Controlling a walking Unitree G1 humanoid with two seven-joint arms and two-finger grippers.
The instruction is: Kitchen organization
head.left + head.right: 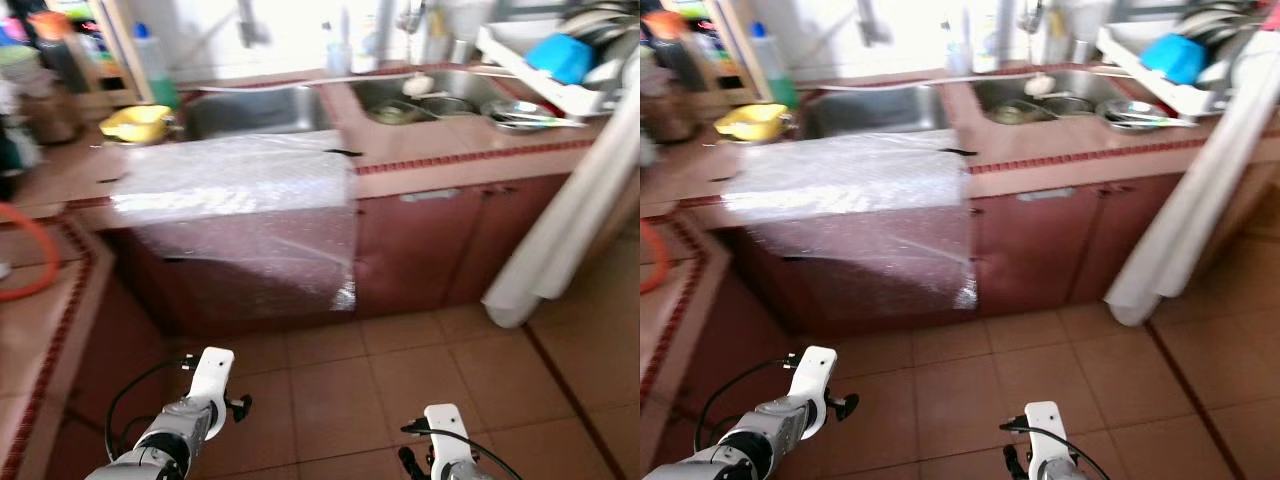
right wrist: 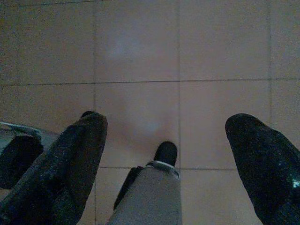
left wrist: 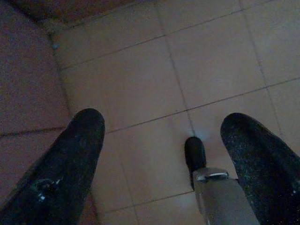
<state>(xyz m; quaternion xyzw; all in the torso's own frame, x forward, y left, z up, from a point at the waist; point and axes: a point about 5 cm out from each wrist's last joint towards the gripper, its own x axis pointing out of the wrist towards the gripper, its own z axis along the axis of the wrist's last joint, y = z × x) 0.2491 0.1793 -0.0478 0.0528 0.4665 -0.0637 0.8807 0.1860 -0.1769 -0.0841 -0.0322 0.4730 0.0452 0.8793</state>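
Observation:
A reddish tiled counter (image 1: 440,150) runs across the back with a steel double sink (image 1: 255,110). Dishes lie in the right basin (image 1: 430,98). A sheet of bubble wrap (image 1: 240,200) is draped over the counter edge and hangs down the cabinet front. A yellow bowl (image 1: 135,122) sits left of the sink. Both silver arms hang low over the floor, the left arm (image 1: 190,410) and the right arm (image 1: 445,440). The left gripper (image 3: 164,122) is open above bare tiles, holding nothing. The right gripper (image 2: 167,121) is open too, also over tiles.
A white dish rack (image 1: 560,85) with a blue bowl (image 1: 562,55) stands at the back right. A white cloth (image 1: 570,230) hangs down beside the cabinets. An orange hose (image 1: 40,250) curves over the side counter on the left. Brown floor tiles (image 1: 400,370) stretch ahead.

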